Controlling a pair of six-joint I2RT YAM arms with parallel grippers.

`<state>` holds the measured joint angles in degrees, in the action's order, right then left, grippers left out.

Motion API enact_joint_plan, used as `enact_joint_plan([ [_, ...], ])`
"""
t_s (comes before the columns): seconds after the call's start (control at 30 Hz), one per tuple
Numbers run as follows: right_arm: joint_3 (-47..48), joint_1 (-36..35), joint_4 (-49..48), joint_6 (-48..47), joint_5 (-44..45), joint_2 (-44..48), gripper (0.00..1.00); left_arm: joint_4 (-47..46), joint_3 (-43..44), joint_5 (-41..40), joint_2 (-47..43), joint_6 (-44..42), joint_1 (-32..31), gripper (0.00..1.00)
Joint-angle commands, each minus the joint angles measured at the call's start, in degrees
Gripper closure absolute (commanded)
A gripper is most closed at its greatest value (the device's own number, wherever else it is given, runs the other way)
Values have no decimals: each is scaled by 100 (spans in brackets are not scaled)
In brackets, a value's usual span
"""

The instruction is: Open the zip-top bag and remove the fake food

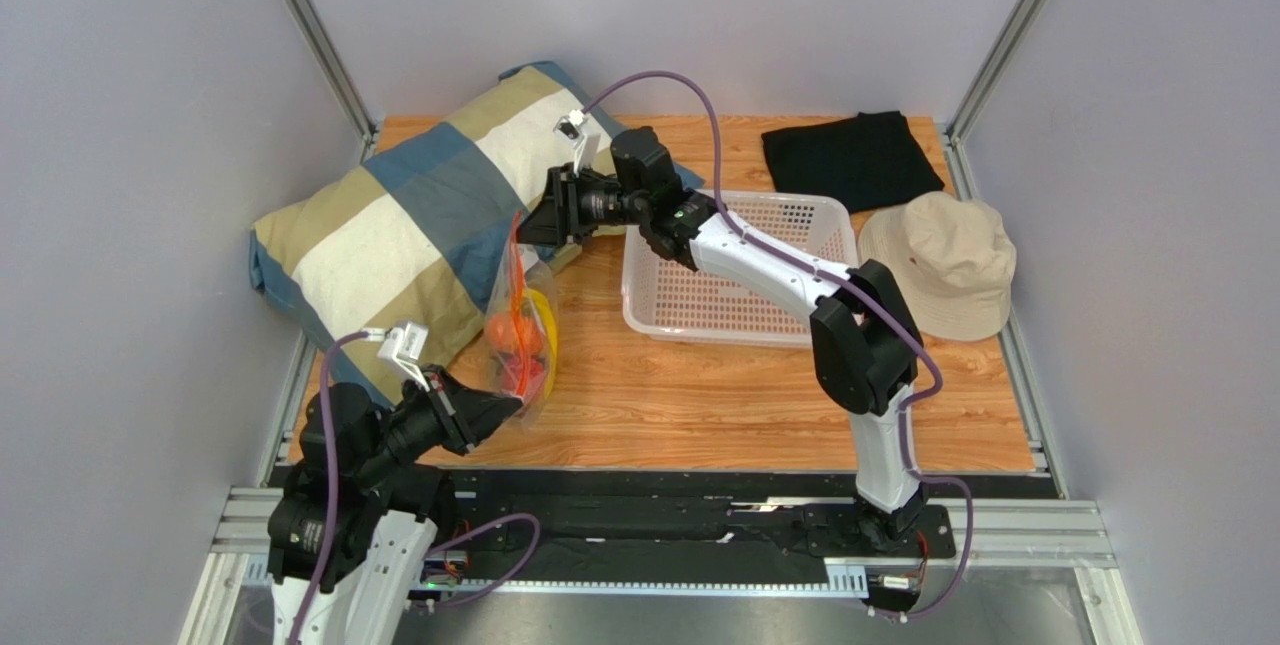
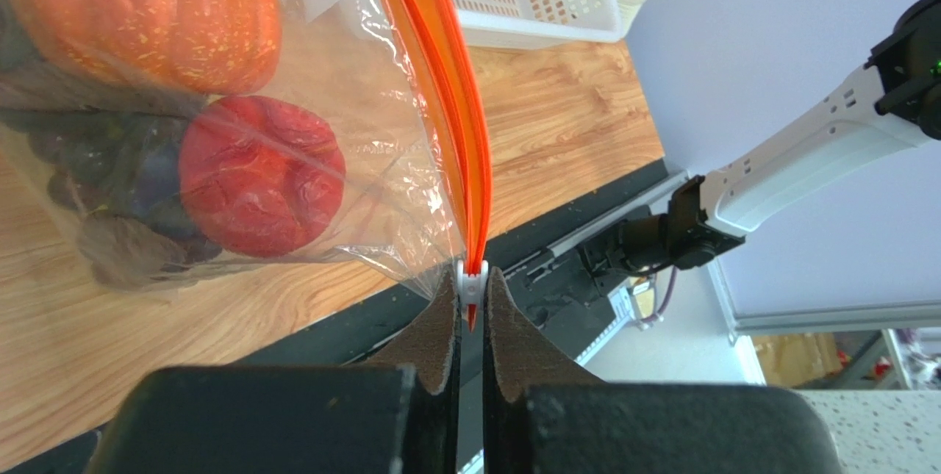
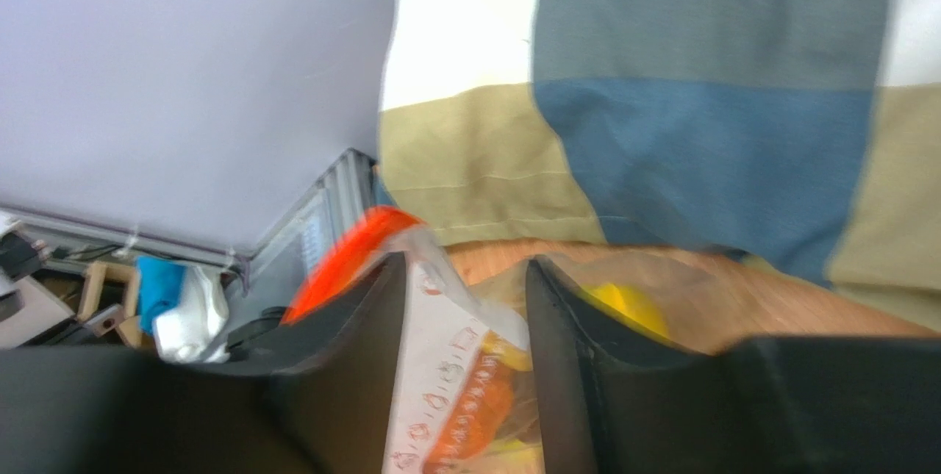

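Zip-top bag (image 1: 526, 318), clear crinkly plastic, left of the white perforated basket (image 1: 706, 327): left gripper (image 2: 472, 295) clenches its orange zipper end; right gripper (image 3: 464, 267), fingers parted, straddles the far end.

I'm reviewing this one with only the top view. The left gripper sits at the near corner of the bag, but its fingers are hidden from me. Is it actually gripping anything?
Observer: Yes. The left wrist view shows the left gripper shut on the near end of the bag's orange zipper strip.
Operator: And the other one, up by the pillow?
Observer: Its wrist view shows the right gripper with jaws apart and bag plastic lying between them. The picture is too blurred to tell whether a finger touches it.
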<state>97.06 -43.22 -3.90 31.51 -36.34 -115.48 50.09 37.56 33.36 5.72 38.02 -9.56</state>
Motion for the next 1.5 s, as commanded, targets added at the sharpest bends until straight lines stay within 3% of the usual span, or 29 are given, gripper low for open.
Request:
enact_joint_plan([
  [0.0, 551, 51, 2308, -259, 1378, 315, 45, -806, -126, 442, 333, 276, 7, 100],
  [0.07, 464, 33, 2875, -75, 1943, 649, 37, -877, -117, 478, 527, 232, 7, 100],
  [0.2, 446, -11, 4288, 277, 2973, 974, 31, -1184, -153, 601, 720, 232, 7, 100],
  [0.37, -309, -72, 4381, 505, 4036, 1930, 29, -1335, -223, 627, 835, 267, 7, 100],
  [0.5, -758, -230, 3583, 873, 3495, 2249, 29, -1352, -258, 636, 826, 276, 7, 100],
  [0.67, -486, -432, 3406, 1156, 3037, 1916, 34, -1387, -267, 662, 817, 294, 7, 100],
  [0.9, -134, -670, 3343, 1147, 3159, 1590, 37, -1387, -284, 689, 800, 311, 7, 100],
  [1.1, -100, -679, 3527, 1042, 3625, 1827, 38, -1370, -320, 680, 747, 320, 7, 100],
  [1.47, 103, -740, 3580, 1033, 3589, 1889, 38, -1370, -328, 689, 729, 311, 7, 100],
])
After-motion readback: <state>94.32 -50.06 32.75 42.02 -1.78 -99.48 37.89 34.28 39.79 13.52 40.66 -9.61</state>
